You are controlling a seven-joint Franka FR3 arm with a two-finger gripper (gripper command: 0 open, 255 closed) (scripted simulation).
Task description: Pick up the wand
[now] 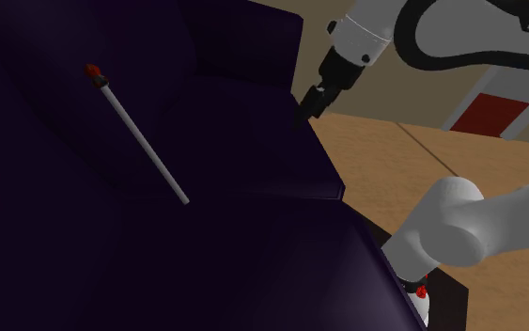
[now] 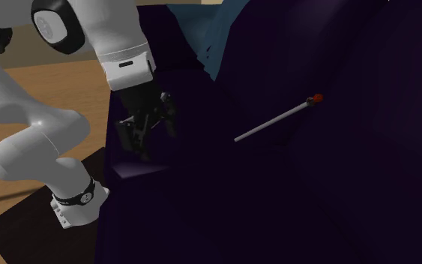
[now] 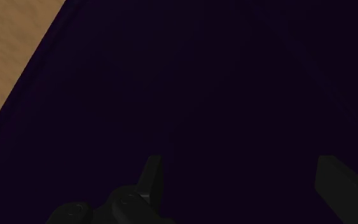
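Note:
The wand (image 1: 140, 134) is a thin grey rod with a dark collar and a red tip, lying slantwise on a dark purple cushioned seat (image 1: 206, 244). In the second exterior view the wand (image 2: 276, 118) lies with its red tip toward that view's right. My black gripper (image 1: 307, 106) hangs above the seat's edge, well to the shoulder view's right of the wand and apart from it. From the second exterior view the gripper (image 2: 138, 139) sits left of the wand. Seen from the wrist, the fingers (image 3: 151, 178) stand wide apart with only dark cushion between them.
Light wooden floor (image 1: 412, 160) lies beyond the seat's edge, also visible as wooden floor (image 3: 12, 57) in the wrist view. The seat's raised back cushions (image 1: 243, 47) rise behind the wand. The arm's base stands on a dark stand (image 2: 44, 217) beside the seat.

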